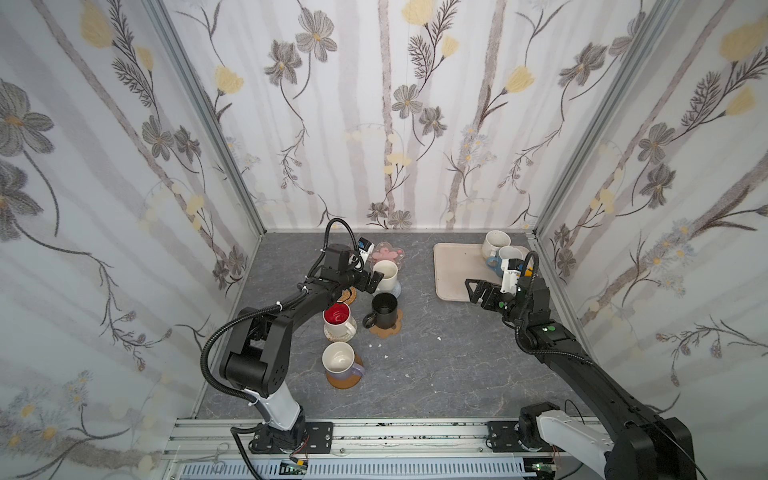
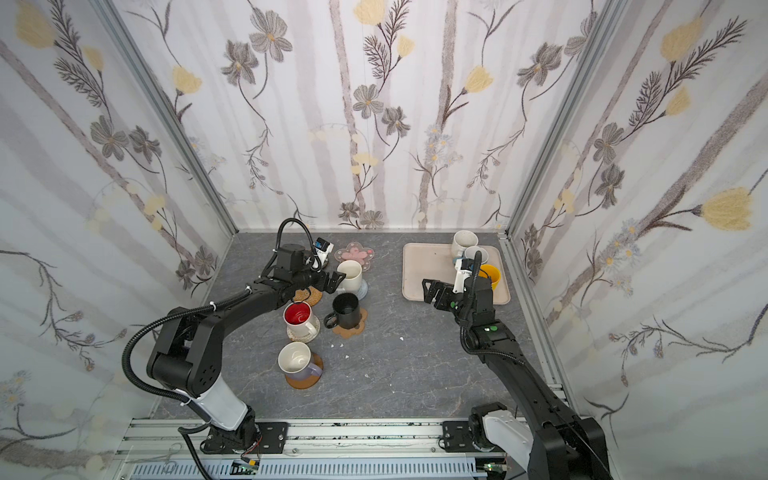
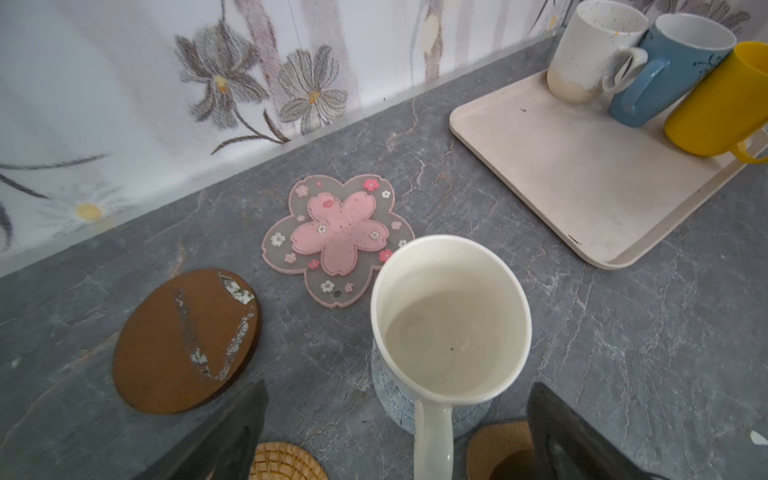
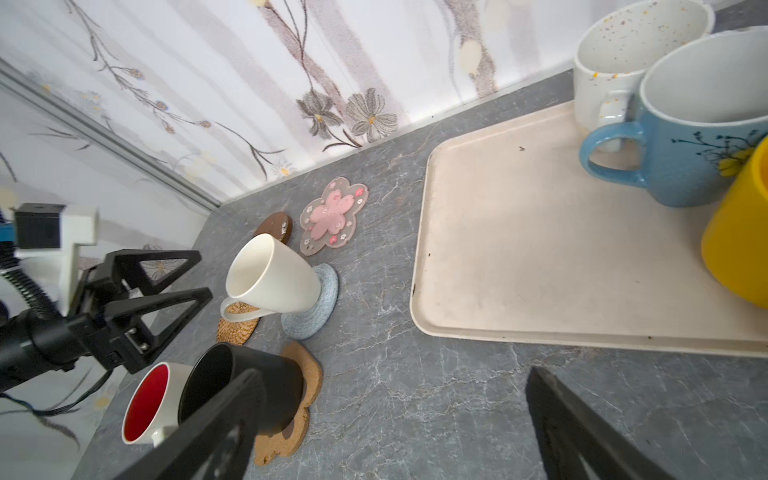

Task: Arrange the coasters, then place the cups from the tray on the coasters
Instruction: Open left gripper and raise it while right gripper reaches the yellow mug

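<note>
A cream-white cup stands on the grey-blue woven coaster. My left gripper is open, a finger on each side of the cup's handle and clear of it. The pink flower coaster, one brown disc and the orange rattan coaster lie bare. The black cup sits on the tan paw coaster. The red-inside cup and the lavender cup also stand on coasters. My right gripper hangs open and empty over the tray, which holds speckled cream, light blue and yellow cups.
Flowered walls close in the grey marbled table at the back and on both sides. Small white chips lie on the table near the black cup. A metal rail with both arm bases runs along the front edge.
</note>
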